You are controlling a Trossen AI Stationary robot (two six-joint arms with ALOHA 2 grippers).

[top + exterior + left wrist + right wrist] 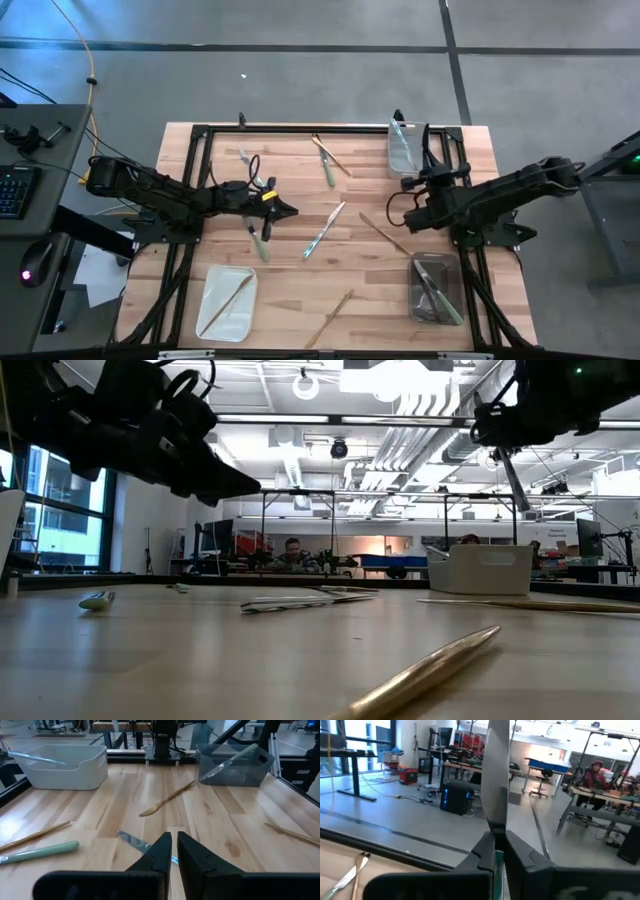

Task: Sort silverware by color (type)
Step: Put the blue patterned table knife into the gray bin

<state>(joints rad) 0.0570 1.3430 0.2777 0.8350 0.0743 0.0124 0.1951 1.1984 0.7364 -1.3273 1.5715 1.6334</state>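
1. Pale wood planks make up the table (300,270), framed by black rails, with a workshop of desks and ceiling pipes beyond it.
2. Left gripper (290,210) hovers near the table's middle, its dark wedge-shaped jaws nearly closed with only a thin slit between them, grasping nothing.
3. Just ahead of and below those jaws lies a blue-handled knife (323,230) with a flat silver blade; a green-handled piece (260,243) lies beside them.
4. Farther ahead of the left jaws, a slim gold knife (167,798) lies flat on the wood.
5. Right gripper (408,197) is clenched on a flat silver blade (496,772), which stands upright from between its jaws with a sliver of blue handle at the pinch.
6. Beyond the right jaws sits a white tray (404,150); behind them, a clear grey tray (437,290) holds green-handled cutlery.
7. Another white tray (227,302), well behind the left jaws, holds a gold piece.
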